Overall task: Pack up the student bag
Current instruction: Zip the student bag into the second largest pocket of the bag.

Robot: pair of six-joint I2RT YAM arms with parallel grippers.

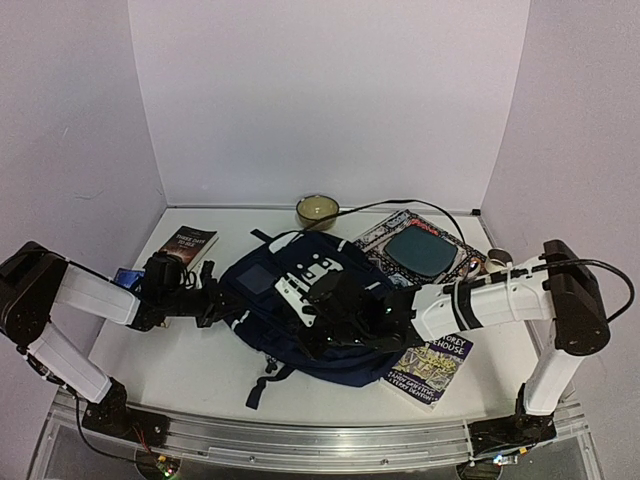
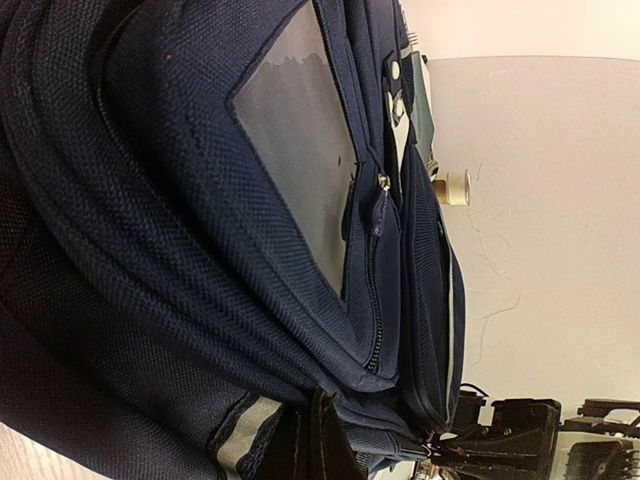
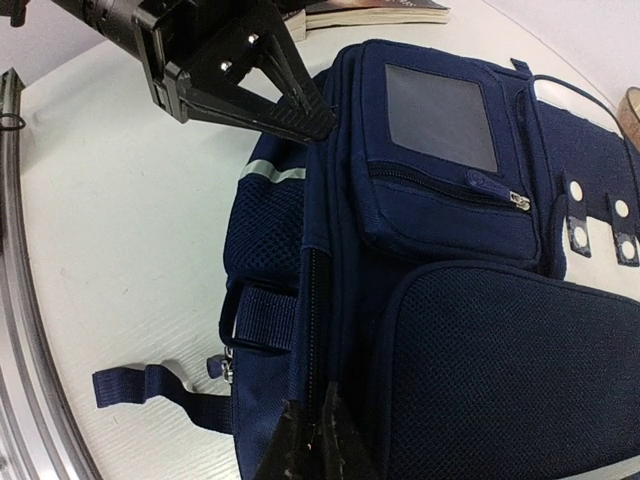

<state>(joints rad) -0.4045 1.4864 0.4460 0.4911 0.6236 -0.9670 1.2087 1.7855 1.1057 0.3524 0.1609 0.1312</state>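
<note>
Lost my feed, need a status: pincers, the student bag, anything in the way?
Left pincer shut on student bag edge. Right pincer shut on its fabric. Bag flat, front pocket zipped. Paperback lies close beside bag.

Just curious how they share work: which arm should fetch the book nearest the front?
Probably right: that book lies beside the right gripper; the left gripper is across the student bag.
</note>
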